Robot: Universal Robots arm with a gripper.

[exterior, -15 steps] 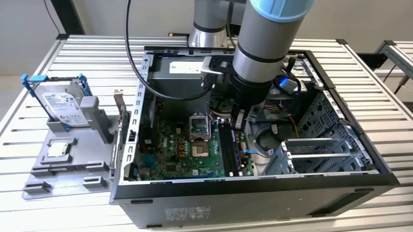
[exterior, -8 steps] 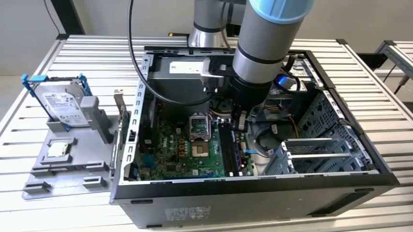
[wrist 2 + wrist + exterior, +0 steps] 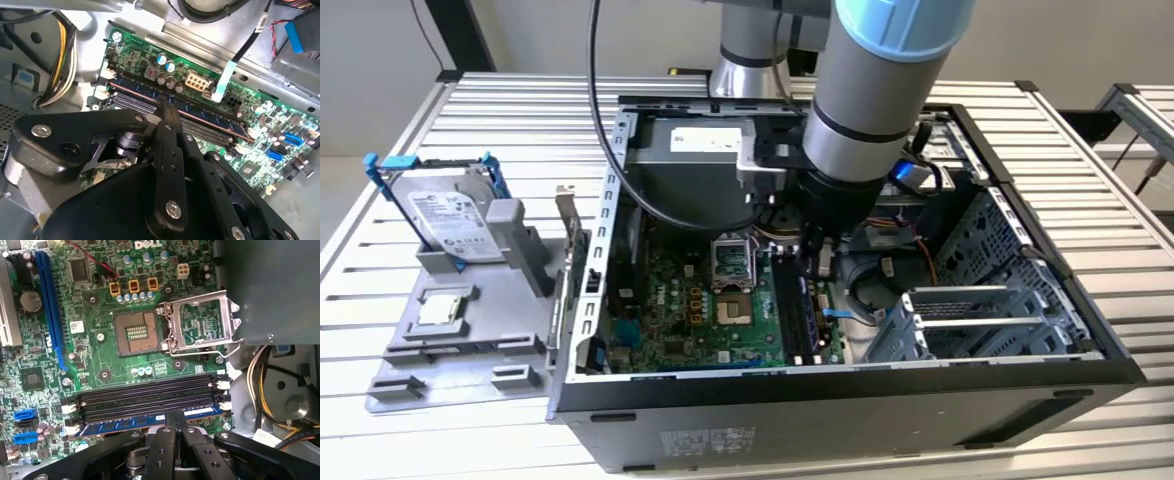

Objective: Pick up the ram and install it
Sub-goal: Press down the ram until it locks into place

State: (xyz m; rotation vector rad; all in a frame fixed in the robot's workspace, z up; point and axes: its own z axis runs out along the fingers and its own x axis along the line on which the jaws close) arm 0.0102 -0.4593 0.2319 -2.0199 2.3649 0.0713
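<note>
slatted metal table (image 3: 1067,110), open computer case (image 3: 854,400) | gripper (image 3: 174,416) down over memory slots (image 3: 145,392), fingers pressed together, gripping nothing | ram (image 3: 150,420) lying in outermost slot | step: seating | next, likely: even downward push.

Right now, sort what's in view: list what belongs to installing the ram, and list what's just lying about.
Job in hand:
- long, thin dark ram stick with blue labels, at the slots
- black memory slots on the green board
- black gripper, shut and empty above the ram stick

Lying about:
- silver hard drive with white label
- small square silver processor chip
- grey holder carrying both
</note>
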